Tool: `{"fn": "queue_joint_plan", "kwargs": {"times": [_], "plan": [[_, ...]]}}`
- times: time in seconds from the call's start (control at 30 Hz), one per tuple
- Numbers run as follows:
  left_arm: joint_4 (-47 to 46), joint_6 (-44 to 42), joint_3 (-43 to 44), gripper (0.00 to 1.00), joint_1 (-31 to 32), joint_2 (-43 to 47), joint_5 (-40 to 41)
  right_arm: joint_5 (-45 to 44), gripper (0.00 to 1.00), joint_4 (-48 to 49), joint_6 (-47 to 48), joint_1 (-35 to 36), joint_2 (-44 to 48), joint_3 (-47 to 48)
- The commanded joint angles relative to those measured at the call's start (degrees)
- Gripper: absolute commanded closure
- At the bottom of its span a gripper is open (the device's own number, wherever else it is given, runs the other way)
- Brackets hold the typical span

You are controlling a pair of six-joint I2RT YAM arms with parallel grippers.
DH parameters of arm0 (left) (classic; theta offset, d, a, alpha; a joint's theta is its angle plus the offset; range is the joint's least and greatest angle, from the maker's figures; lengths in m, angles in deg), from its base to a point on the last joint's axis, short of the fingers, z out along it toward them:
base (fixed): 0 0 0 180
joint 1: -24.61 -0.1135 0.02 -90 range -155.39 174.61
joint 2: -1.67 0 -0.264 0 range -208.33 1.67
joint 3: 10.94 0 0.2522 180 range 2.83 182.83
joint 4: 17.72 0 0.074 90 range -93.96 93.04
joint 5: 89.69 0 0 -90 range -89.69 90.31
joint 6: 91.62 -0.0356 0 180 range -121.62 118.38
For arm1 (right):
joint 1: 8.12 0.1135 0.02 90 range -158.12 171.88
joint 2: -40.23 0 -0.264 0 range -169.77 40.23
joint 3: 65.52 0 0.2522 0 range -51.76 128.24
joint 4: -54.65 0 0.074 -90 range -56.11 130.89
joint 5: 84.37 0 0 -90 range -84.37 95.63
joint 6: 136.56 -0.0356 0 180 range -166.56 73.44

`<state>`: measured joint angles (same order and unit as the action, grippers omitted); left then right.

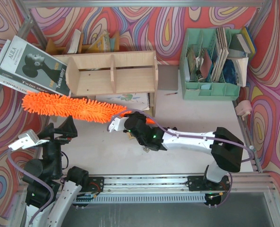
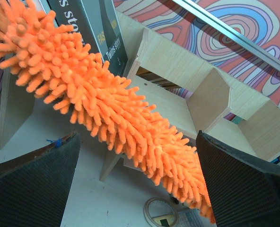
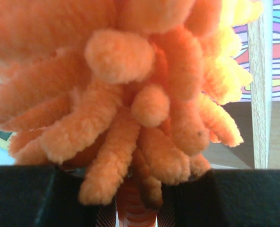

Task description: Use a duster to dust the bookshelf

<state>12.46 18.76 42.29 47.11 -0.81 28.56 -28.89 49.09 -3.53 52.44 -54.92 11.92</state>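
Observation:
The plywood bookshelf [image 1: 112, 71] lies at the back centre with two open compartments; it also shows in the left wrist view [image 2: 211, 94]. The orange fluffy duster [image 1: 69, 107] stretches across in front of the shelf's lower edge, tip to the left. My right gripper [image 1: 128, 122] is shut on the duster's orange handle just behind the fluffy head [image 3: 130, 94], with the handle [image 3: 135, 208] pinched between the pads. My left gripper [image 1: 60, 128] is open and empty, close to the duster's fluffy head.
A magazine [image 1: 31, 66] leans at the shelf's left end. A mint-green organiser [image 1: 211, 85] with books stands at the back right. A spiral notebook [image 1: 130, 100] lies under the shelf's front. A tape roll [image 2: 161, 213] lies on the table. Books stand behind the shelf.

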Motion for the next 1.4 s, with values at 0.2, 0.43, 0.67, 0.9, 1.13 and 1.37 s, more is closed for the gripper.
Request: {"fn": "queue_joint_plan", "kwargs": {"times": [0.2,0.43,0.67,0.9,1.13,1.37], "plan": [[-0.8,0.4,-0.1,0.02,-0.4,-0.1,-0.4,-0.3,1.00,3.6,3.1,0.2,7.8,-3.9],[-0.9,0.4,-0.1,0.01,-0.5,-0.1,-0.2,4.7,1.00,5.0,2.2,0.9,8.4,4.5],[-0.8,0.4,-0.1,0.01,-0.6,-0.1,0.0,4.3,1.00,1.7,-1.5,1.9,0.3,14.5],[-0.9,0.3,-0.2,0.01,-0.6,-0.2,0.1,4.0,1.00,0.9,-5.8,4.0,-2.3,12.5],[-1.0,0.4,-0.2,0.01,-0.7,-0.7,-0.2,0.7,1.00,1.4,-8.4,4.5,3.6,1.3],[-1.1,0.3,-0.2,0.01,-1.0,-1.2,-0.1,1.0,1.00,4.0,-13.9,4.5,10.8,-5.7]]}}
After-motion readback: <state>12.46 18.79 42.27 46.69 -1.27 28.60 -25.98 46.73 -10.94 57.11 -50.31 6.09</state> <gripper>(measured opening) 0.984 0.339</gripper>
